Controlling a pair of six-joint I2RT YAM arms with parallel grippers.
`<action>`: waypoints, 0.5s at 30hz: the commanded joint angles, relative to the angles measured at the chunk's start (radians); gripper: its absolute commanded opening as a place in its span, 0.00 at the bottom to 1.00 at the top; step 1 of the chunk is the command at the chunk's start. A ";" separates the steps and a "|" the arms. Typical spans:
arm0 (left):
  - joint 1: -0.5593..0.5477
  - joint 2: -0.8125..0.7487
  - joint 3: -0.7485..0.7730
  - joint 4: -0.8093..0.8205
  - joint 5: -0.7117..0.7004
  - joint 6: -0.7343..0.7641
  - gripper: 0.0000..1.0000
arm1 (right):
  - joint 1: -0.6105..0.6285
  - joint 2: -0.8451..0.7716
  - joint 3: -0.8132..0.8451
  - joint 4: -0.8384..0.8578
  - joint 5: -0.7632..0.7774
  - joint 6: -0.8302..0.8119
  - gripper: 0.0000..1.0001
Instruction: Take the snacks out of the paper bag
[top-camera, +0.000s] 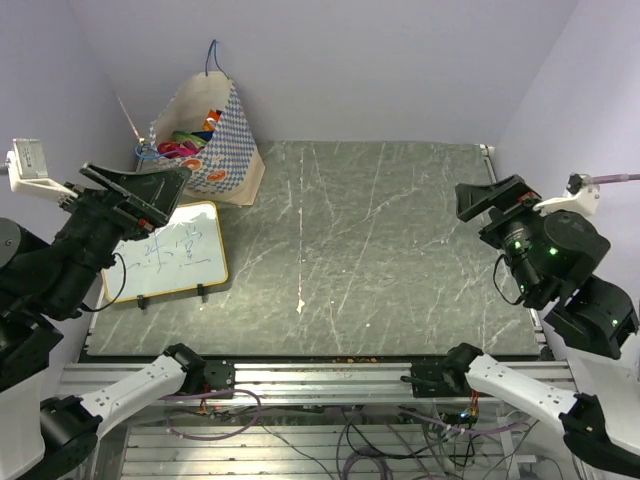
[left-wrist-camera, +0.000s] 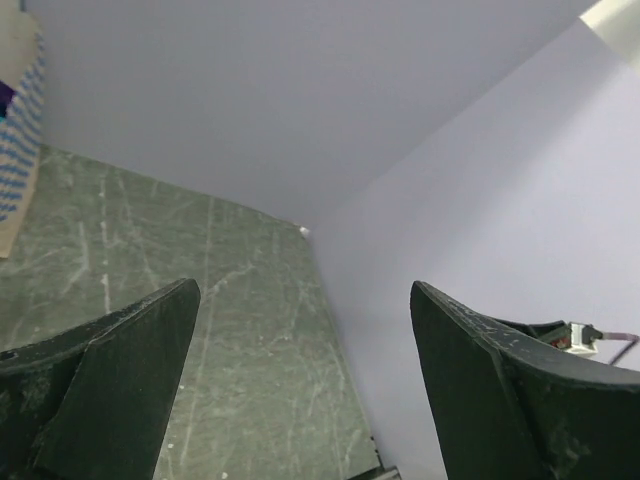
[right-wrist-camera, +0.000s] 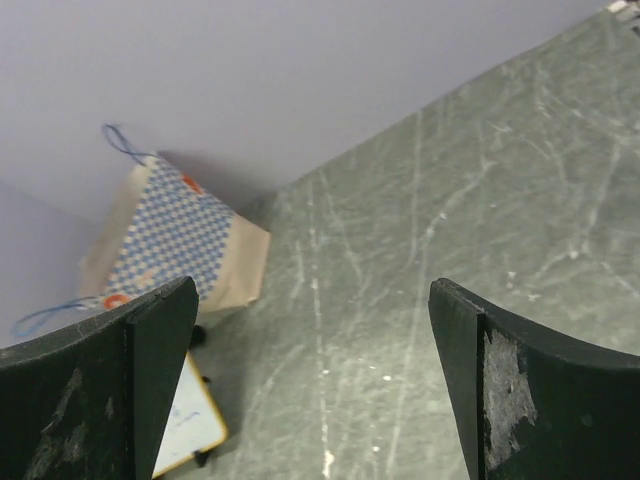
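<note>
The paper bag (top-camera: 222, 150) stands at the far left corner of the table, cream with blue-and-white checkered sides and blue cord handles. Several bright snacks (top-camera: 190, 140) in red, pink, green and orange show in its open mouth. My left gripper (top-camera: 168, 193) is open and empty, raised just in front of the bag above the board. In the left wrist view only the bag's edge (left-wrist-camera: 22, 120) shows beside the gripper (left-wrist-camera: 305, 292). My right gripper (top-camera: 468, 212) is open and empty, raised at the table's right side. Its wrist view shows the gripper (right-wrist-camera: 312, 288) facing the bag (right-wrist-camera: 170, 240) from afar.
A white framed writing board (top-camera: 170, 255) lies on the table's left side in front of the bag; it also shows in the right wrist view (right-wrist-camera: 192, 425). Lilac walls close the table at the back and both sides. The dark marbled tabletop (top-camera: 380, 250) spans the middle and right.
</note>
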 joint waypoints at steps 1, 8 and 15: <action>0.063 -0.013 -0.033 -0.015 -0.021 0.035 0.98 | -0.117 0.000 -0.045 -0.067 -0.153 -0.065 1.00; 0.149 0.022 -0.039 -0.054 -0.017 0.080 0.98 | -0.289 0.013 -0.112 -0.148 -0.346 -0.128 1.00; 0.200 0.117 -0.024 -0.043 -0.026 0.154 0.99 | -0.382 0.051 -0.189 -0.110 -0.496 -0.164 1.00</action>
